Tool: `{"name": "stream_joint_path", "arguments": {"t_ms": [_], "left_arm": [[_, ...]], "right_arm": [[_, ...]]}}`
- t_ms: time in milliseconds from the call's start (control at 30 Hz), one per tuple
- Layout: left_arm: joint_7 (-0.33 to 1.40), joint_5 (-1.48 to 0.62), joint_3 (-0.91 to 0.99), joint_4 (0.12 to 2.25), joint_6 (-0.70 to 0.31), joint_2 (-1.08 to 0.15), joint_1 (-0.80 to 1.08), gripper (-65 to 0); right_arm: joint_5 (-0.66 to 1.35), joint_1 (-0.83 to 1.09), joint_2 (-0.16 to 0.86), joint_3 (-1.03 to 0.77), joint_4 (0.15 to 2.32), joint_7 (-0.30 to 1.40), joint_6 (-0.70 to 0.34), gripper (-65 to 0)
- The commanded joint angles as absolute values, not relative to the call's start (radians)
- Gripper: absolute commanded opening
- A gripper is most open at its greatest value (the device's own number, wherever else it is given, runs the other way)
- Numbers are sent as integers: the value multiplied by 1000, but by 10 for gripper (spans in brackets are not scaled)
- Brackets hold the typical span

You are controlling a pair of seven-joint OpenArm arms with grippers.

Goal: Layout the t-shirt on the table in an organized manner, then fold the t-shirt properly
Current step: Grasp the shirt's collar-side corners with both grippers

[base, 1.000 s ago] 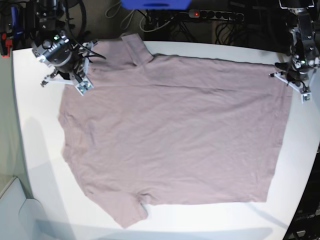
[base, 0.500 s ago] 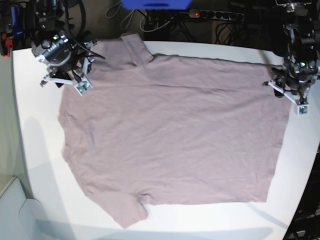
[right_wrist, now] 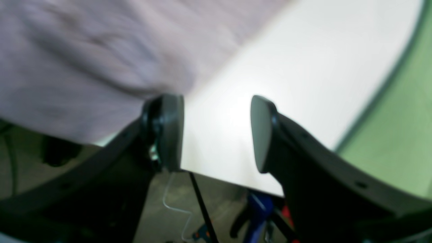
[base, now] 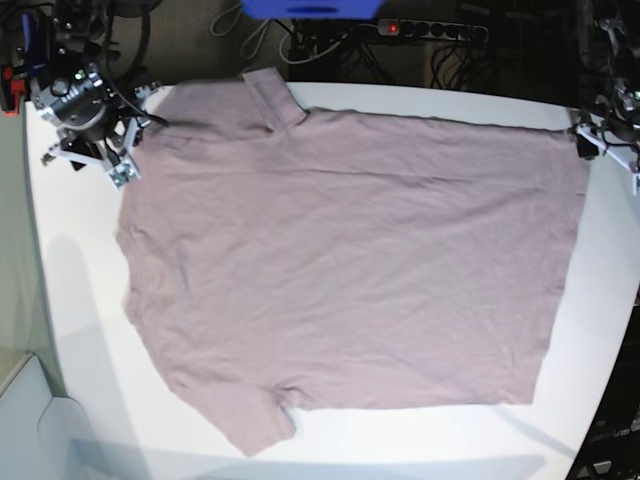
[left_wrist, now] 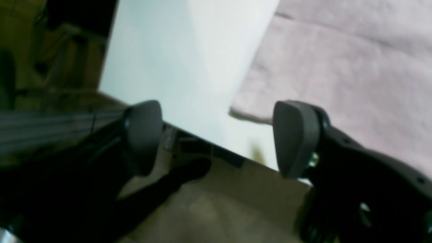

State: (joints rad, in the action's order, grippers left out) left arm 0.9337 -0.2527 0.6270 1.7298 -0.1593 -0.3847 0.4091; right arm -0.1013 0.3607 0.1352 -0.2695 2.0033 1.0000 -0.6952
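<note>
Your tabletop is white with a rounded edge, and it fills most of the base view. No container stands on it; the only thing it carries is the shirt.

The shirt lies flat and spread open across the middle of the tabletop. You see it as one dusty-pink sheet with soft creases and no fold in the body. Its hem runs down the side of the tabletop nearest your left pincer, and the shoulder side faces your right pincer. One short sleeve reaches to the far edge of the tabletop; the other sleeve lies near the front edge. The hem corner shows clearly in the left wrist view, flat on the white surface.

Your left pincer is spread wide, nothing between its pads. It hangs over the tabletop's edge just off the shirt's far hem corner, clear of the cloth.

Your right pincer is also spread and empty. It sits just off the shirt's far shoulder corner, over bare tabletop at the edge, with the cloth beside one pad; the blur hides whether they touch.
</note>
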Motion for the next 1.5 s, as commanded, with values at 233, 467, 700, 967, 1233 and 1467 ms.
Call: {"name": "stream_joint_path", "arguments": {"t_ms": [233, 467, 700, 967, 1233, 1467], "left_arm": [[918, -232, 707, 1531, -278, -383, 294, -151], [862, -232, 708, 1437, -303, -380, 289, -152], [828, -232, 627, 1409, -303, -377, 289, -325], [828, -240, 618, 1389, -303, -377, 289, -582], [829, -242, 622, 1409, -303, -375, 289, -649], [837, -242, 624, 1540, -303, -340, 298, -649]], "right_arm": [[-94, 366, 142, -271, 2017, 983, -698, -328], [-94, 367, 142, -271, 2017, 983, -698, -329], [-94, 389, 142, -271, 2017, 983, -698, -330], [-93, 438, 142, -272, 2020, 983, -698, -330], [-91, 481, 58, -266, 2017, 983, -698, -328], [-91, 472, -12, -266, 2017, 986, -698, -269]]}}
